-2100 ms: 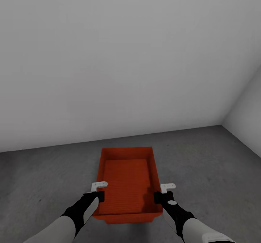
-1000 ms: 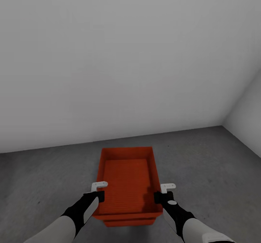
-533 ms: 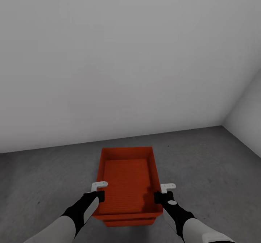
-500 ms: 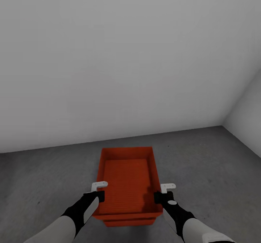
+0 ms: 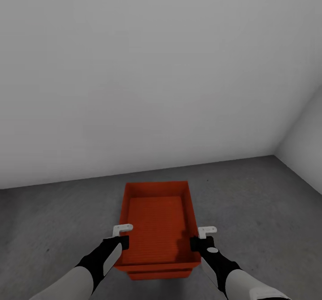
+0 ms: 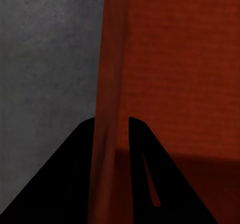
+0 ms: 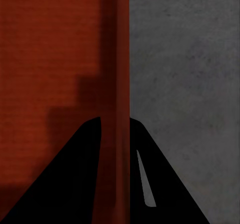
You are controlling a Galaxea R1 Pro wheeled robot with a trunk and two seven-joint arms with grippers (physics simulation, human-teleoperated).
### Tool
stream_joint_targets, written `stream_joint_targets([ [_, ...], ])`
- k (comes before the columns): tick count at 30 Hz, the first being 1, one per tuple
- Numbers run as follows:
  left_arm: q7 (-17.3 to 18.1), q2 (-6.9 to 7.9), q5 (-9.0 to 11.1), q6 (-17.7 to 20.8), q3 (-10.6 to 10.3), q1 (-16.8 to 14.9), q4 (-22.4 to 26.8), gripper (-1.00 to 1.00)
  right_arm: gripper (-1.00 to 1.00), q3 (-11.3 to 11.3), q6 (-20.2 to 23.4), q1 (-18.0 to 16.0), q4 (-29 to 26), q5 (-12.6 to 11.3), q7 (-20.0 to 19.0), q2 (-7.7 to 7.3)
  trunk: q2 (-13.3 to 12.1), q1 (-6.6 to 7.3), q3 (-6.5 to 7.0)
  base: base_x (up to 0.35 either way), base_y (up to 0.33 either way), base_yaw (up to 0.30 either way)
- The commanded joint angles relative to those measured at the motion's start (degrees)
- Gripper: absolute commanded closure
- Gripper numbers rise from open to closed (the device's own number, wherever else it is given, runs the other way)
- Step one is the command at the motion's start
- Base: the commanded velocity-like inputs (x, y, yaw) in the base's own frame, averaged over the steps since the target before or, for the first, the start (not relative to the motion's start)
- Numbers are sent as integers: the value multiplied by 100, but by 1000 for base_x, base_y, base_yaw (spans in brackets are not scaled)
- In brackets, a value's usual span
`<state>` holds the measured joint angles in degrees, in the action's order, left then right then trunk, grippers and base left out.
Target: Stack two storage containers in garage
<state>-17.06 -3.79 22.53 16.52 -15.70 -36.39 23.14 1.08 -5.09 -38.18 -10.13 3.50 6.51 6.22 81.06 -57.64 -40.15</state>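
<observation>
Held container [image 5: 156, 228] lifted slightly; lower container [image 5: 158, 274] exposed.

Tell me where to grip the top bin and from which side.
Grip the top bin by its two long side walls, one end effector per side, coming from above. The walls are thin, upright and lidless, so fingers can straddle a rim. The left end effector and right end effector sit there now.

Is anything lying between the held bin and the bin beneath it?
Nothing visible does. The upper bin, gripped on its side walls by the left hand and right hand, sits directly over the lower bin on the grey floor; only the lower bin's front edge shows.
</observation>
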Motion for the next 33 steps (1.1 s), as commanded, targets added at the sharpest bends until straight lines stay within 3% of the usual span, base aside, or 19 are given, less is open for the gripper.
stream_joint_targets([
  [1, -78, 10, -151, -280, 207, -9, 24, 100, 100, -3, -18, 3, 19, 18, 298, -78, 43, -22, -23, 0, 0, 0],
  [33, -78, 10, -143, -278, 207, -9, 23, 100, 100, -3, -18, 4, 19, 11, 282, -77, 1326, -724, -597, 0, 0, 0],
])
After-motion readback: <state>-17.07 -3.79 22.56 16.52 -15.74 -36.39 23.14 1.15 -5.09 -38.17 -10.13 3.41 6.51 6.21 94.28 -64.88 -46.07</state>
